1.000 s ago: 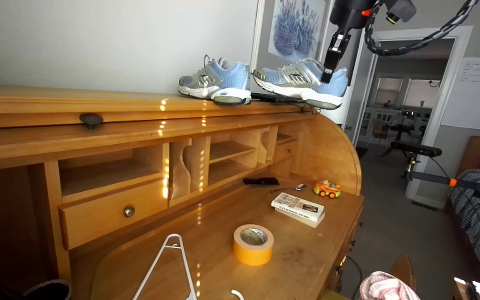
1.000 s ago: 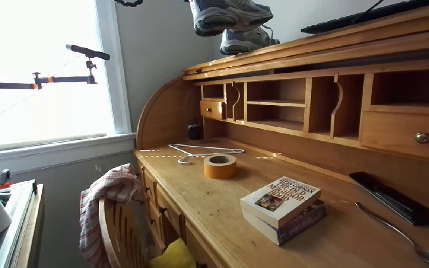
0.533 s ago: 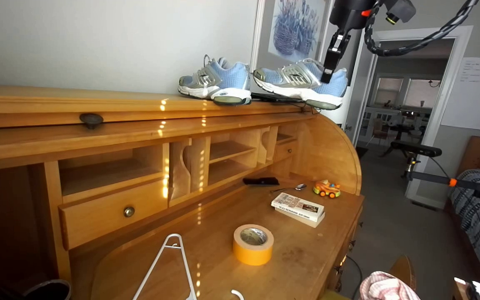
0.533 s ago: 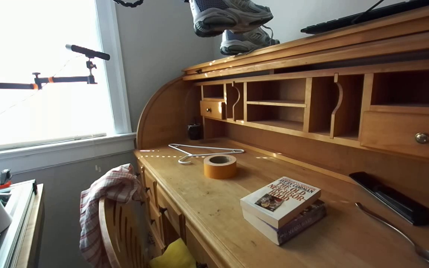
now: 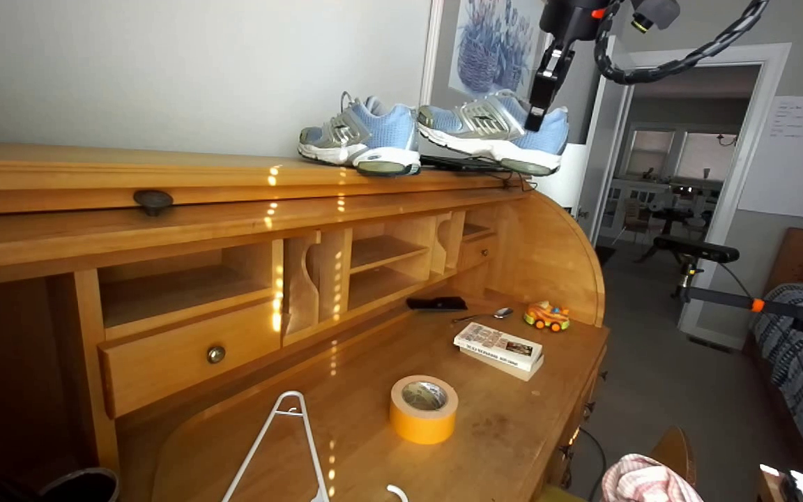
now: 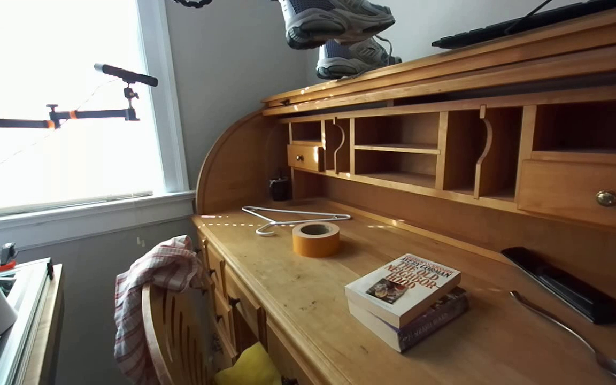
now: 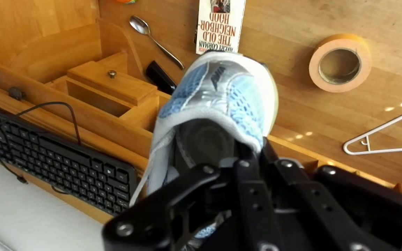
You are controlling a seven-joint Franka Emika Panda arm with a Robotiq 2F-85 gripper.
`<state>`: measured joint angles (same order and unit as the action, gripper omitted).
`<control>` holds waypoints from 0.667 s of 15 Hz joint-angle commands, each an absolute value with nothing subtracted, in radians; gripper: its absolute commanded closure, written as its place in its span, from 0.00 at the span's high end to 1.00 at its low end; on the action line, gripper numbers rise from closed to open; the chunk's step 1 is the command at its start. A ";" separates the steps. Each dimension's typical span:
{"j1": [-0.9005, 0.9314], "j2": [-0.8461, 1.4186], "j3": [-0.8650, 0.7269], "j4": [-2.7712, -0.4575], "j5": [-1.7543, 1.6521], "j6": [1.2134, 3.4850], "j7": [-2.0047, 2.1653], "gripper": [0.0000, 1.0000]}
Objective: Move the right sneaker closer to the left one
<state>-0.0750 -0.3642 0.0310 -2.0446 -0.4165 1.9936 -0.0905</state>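
Evidently, transfer step: gripper (image 5: pixel 536 118) clamped on the collar (image 7: pixel 202 113) of the right Avia sneaker (image 5: pixel 488 129), suspended above the rolltop desk (image 5: pixel 551 244) near the left sneaker (image 5: pixel 373 136). Next: align alongside, lower, release.

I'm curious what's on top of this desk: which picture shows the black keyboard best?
The wrist view: it looks down on the keyboard, so its keys show. The exterior views give only a dark strip cut by the picture's edge and a sliver below the right sneaker.

Wrist (image 5: pixel 573 19) above; claw (image 7: pixel 259 152) slanting downward; 2 black fingers (image 5: pixel 543 101) pinched nearly together.
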 commanded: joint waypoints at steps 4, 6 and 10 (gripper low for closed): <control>-0.057 -0.279 0.004 -1.900 -0.381 1.957 -0.135 0.02; -0.057 -0.260 -0.009 -1.872 -0.362 1.956 -0.150 0.02; -0.058 -0.209 -0.033 -1.809 -0.320 1.947 -0.210 0.02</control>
<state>-0.0691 -0.2537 -0.0107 -1.8850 -0.3545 1.9881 -0.1609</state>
